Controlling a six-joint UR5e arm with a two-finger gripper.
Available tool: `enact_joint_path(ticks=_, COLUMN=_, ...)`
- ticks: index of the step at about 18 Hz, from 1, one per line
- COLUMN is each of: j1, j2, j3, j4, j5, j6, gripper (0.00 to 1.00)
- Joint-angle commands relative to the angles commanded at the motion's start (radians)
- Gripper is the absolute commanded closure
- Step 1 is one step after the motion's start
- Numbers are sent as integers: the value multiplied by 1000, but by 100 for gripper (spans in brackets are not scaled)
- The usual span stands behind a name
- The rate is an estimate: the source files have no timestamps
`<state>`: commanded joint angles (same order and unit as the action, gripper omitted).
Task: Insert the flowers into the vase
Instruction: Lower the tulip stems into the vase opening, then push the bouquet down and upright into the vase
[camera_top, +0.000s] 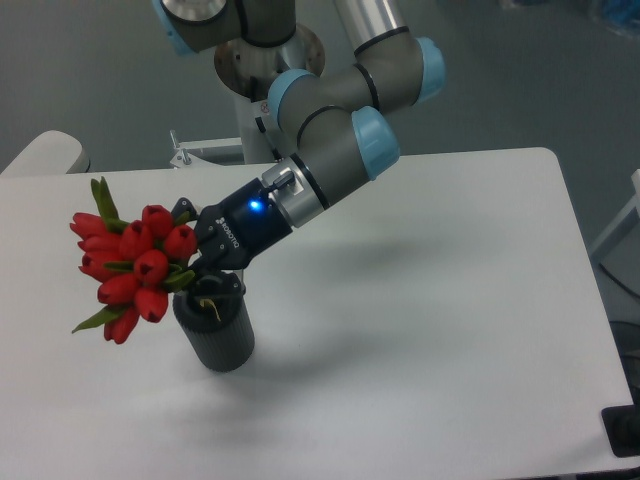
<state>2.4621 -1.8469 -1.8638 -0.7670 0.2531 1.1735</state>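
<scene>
Flowers (130, 268): tight bunch of red tulip buds with green leaves, at far left of scene. Heads tilted out to the left, overhanging the counter beyond the vase. 1 green leaf standing up at the top of the bunch, 1 drooping at lower left. Stems running down and right toward the vase mouth; stem ends at the opening, depth inside not discernible.

Vase (218, 333): dark grey ribbed cylinder, upright on the counter, directly below and right of the buds. Rim partly covered by stems and by the lower claw finger.

Claw (200, 268): black, 2-finger, clenched on the flowers at the stems just beneath the buds. Positioned immediately above the vase rim, angled down and to the left. Blue indicator lit on the body behind the fingers.

Arm (330, 150): grey links with light blue joint caps, reaching from the base at upper centre down and left to the claw.

Base (262, 60): metal mounting column at the rear edge of the counter, behind the arm.

Counter (430, 330): white, rounded corners, carrying the vase near its left side; soft shadow of the arm across the middle.
</scene>
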Motion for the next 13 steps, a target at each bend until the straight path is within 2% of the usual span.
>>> enact_joint_path(ticks=13, j1=6, j2=-46, j3=-40, j4=2, j5=9, j6=98, gripper=73)
